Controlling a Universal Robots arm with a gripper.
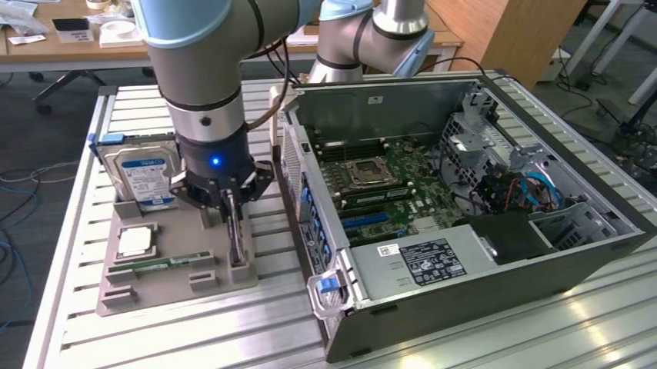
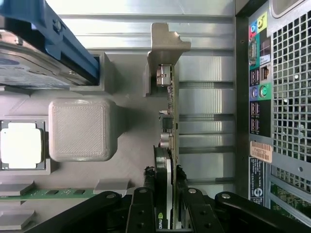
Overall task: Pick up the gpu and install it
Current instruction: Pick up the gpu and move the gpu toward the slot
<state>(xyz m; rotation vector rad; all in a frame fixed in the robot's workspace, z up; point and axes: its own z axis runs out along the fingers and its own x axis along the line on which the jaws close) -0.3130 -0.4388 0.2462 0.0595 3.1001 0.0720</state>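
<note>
gripper [image 2: 165, 180] pinching upright gpu [image 2: 169, 112] by its edge, grey tray [image 2: 132, 136] beneath, computer case [image 2: 291, 97] near

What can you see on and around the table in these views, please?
table: 1, silver slats, under everything
tray: 1, grey, on the table at the exterior view's left
case: 1, dark grey, open, at the exterior view's right
hard drive: 1, silver with a blue-white label, upright at the tray's far end
cpu: 1, silver, flat on the tray
memory stick: 1, green, on its long edge beside the cpu
gpu: 1, brown edge with black cover, upright in a tray slot
arm: 1, grey and light blue, above the tray
gripper: 1, black, shut on the gpu
</note>
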